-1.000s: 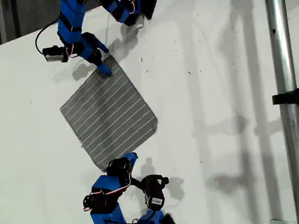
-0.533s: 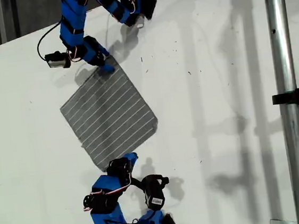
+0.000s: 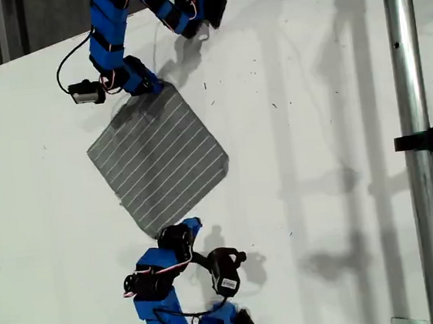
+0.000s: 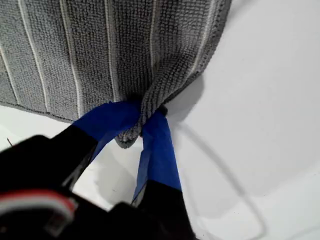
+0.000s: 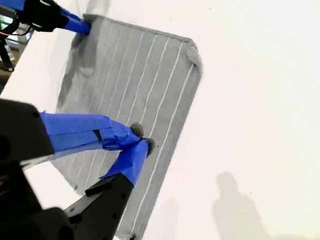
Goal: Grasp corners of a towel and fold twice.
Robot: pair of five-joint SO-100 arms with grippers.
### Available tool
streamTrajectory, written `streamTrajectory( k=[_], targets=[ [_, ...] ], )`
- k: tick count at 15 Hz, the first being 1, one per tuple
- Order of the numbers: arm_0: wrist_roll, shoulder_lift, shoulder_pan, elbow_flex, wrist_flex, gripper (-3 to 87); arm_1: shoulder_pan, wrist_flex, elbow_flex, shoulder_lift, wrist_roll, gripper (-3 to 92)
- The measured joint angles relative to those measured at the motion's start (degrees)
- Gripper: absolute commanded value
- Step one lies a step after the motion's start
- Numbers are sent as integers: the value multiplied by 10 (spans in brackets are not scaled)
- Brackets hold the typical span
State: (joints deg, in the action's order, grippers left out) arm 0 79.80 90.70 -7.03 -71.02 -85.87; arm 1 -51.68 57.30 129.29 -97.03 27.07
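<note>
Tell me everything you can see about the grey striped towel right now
The towel is a roughly square, soft, ribbed dark grey cloth with thin parallel white stripes, lying mostly flat and turned diamond-wise on the white table. My first hand pinches one corner, bunching it. My second hand is closed on the cloth at the opposite corner.

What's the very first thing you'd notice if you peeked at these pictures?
The grey striped towel lying like a diamond in the middle of the white table. Blue arms sit at two opposite corners: my first gripper is shut on a bunched corner, and my second gripper pinches the towel at the opposite corner.
</note>
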Motion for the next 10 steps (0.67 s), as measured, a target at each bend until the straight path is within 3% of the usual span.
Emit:
streamTrajectory(
  k=[1,4,10],
  targets=[
    [-7,-11,0,8,4,273,0,0,0,1,0,-2],
    [-49,-49,14,18,52,328,0,0,0,2,-4,-2],
    [-142,-250,10,156,83,314,4,-2,0,4,-4,-2]
  ],
)
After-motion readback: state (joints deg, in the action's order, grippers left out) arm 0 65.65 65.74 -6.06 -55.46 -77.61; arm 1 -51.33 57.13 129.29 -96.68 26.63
